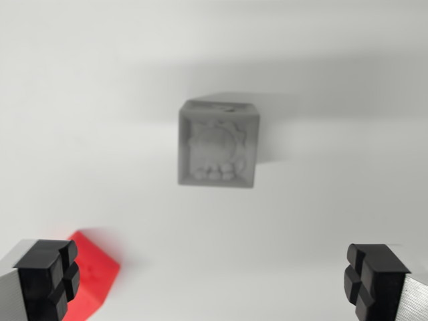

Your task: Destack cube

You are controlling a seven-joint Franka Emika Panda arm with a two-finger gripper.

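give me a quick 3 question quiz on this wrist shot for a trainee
1. True or false: the claw is shut on the grey cube.
2. Which thing sits partly behind the finger on the wrist view's left?
A. a blue ball
B. a red block
C. a green cup
3. Fill in: the grey cube stands ____ from the red block, on the white surface.

Key
1. False: the jaws stand wide apart and hold nothing.
2. B
3. apart
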